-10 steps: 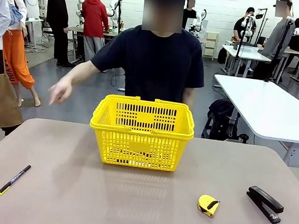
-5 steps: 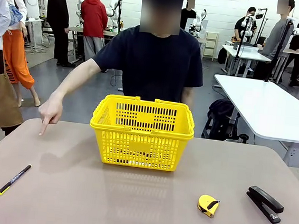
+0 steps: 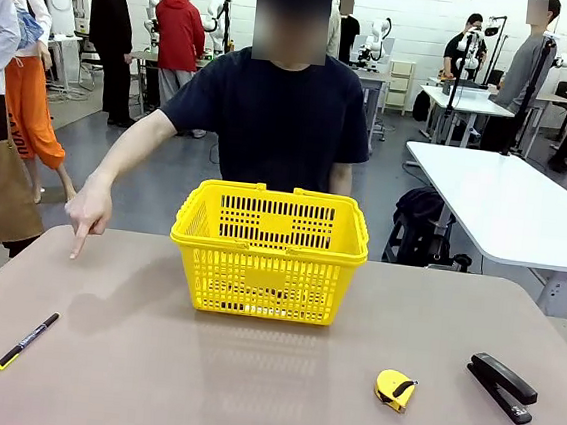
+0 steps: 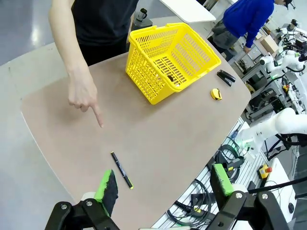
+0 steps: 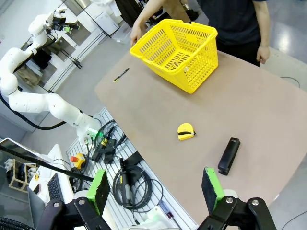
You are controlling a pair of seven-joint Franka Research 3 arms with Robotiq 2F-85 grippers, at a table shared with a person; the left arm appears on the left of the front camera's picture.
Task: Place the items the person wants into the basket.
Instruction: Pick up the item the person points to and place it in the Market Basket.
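Seeing person's hand (image 3: 87,216) pointing down toward thin black pen with yellow tip (image 3: 26,339), lying flat on brown surface (image 3: 245,400), well left of bright yellow slotted plastic basket (image 3: 267,253). Hovering left gripper (image 4: 164,183) and right gripper (image 5: 153,189) high up, both wide open, empty. Risking finger slip on slim low barrel, or misreading the gesture and grabbing yellow tape measure (image 3: 394,389).

One pen (image 3: 26,340), basket (image 3: 268,249), tape measure (image 3: 394,389), stapler (image 3: 501,387); maybe more.
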